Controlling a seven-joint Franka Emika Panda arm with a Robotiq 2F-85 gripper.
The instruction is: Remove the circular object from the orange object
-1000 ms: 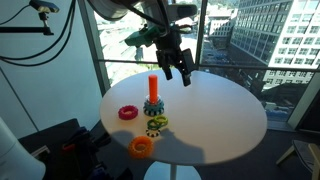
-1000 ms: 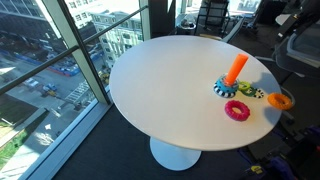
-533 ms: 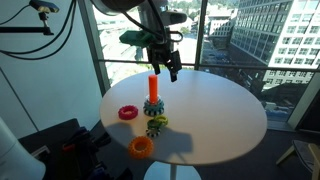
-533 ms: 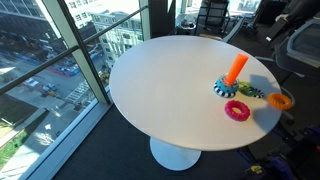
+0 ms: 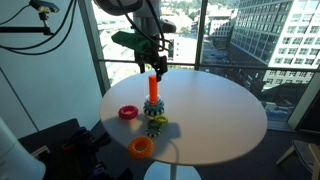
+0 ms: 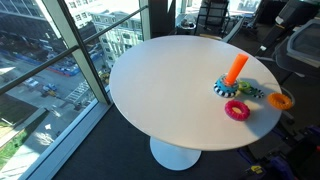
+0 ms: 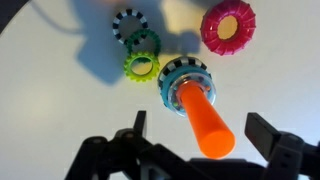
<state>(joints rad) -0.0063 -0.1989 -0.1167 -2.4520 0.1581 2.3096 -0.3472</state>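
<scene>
The orange peg (image 5: 153, 87) stands upright on the round white table (image 5: 215, 115), and also shows in an exterior view (image 6: 236, 68). The teal bumpy ring (image 5: 153, 107) sits around the peg's foot, on the black-and-white base. In the wrist view the peg (image 7: 199, 118) points up at the camera with the teal ring (image 7: 168, 72) low around it. My gripper (image 5: 156, 68) hangs just above the peg's top. It is open and empty, with the fingers (image 7: 198, 122) spread on either side of the peg tip.
A pink-red ring (image 7: 228, 25), a green ring (image 7: 141, 66) and a black-and-white ring (image 7: 128, 22) lie beside the peg. An orange ring (image 5: 140, 147) lies near the table's edge. Windows stand behind the table.
My gripper has moved sideways from beside the peg to directly above its top. The rings and peg have not moved.
</scene>
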